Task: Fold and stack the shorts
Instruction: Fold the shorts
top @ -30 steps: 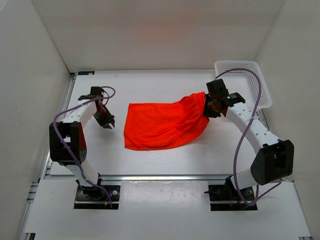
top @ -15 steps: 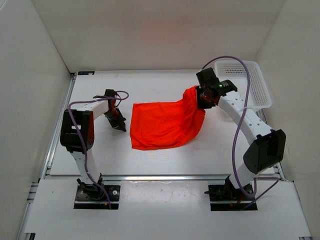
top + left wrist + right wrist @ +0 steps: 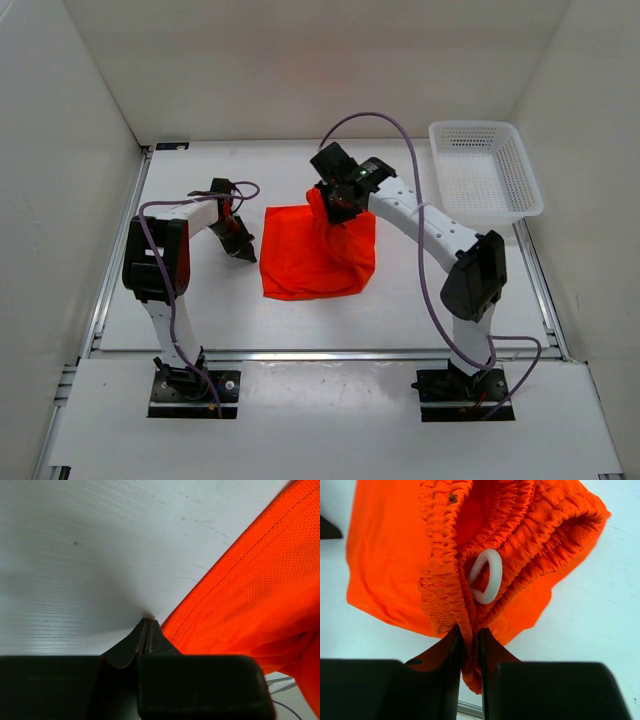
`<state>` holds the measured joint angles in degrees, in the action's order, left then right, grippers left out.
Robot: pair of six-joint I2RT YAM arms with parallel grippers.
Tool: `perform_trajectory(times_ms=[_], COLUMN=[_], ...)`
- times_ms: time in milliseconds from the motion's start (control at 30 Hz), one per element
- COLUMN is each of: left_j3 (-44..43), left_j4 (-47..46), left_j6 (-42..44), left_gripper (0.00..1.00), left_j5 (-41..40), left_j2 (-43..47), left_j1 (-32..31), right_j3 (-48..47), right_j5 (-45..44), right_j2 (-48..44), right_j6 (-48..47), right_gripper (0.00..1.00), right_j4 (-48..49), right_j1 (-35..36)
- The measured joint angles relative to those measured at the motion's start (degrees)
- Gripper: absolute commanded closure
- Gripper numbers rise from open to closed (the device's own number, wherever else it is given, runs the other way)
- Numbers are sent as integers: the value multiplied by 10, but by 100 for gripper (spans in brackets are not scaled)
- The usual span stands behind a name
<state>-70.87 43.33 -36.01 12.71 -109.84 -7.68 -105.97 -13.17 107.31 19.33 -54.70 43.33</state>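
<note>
The bright orange-red shorts (image 3: 315, 258) lie half folded on the white table. My right gripper (image 3: 334, 203) is shut on the elastic waistband (image 3: 470, 630) and holds it lifted over the shorts' far edge; a loop of white drawstring (image 3: 487, 576) shows just past the fingertips. My left gripper (image 3: 243, 253) is shut and empty, its tips pressed on the table right at the shorts' left hem (image 3: 220, 580).
A white plastic mesh basket (image 3: 485, 170) stands at the back right of the table. White walls close in the table on the left, back and right. A metal rail runs along the table's near edge (image 3: 320, 354).
My right gripper has carried the waistband leftward across the table, folding the shorts over themselves. My left gripper has moved right to the shorts' left edge.
</note>
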Motion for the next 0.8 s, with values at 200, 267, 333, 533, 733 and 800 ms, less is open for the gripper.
perform_trajectory(times_ms=[200, 267, 333, 533, 733, 800], left_j3=[0, 0, -1, -1, 3, 15], left_j4=[-3, -3, -4, -5, -9, -15], left_j6=[0, 0, 0, -3, -9, -10], left_gripper=[90, 90, 90, 90, 87, 79], left_j5=[6, 7, 9, 14, 14, 13], left_j2=[-2, -3, -3, -5, -2, 9], left_j1=[0, 0, 0, 0, 3, 11], right_j3=[-82, -109, -138, -188, -176, -125], right_j5=[-2, -1, 7, 44, 166, 207], right_j2=[78, 108, 141, 214, 211, 183], right_j6=[11, 13, 14, 19, 24, 22], right_gripper=[100, 100, 100, 76, 20, 19], right_j4=[-10, -11, -11, -2, 78, 130], right_j1=[44, 52, 57, 68, 78, 78])
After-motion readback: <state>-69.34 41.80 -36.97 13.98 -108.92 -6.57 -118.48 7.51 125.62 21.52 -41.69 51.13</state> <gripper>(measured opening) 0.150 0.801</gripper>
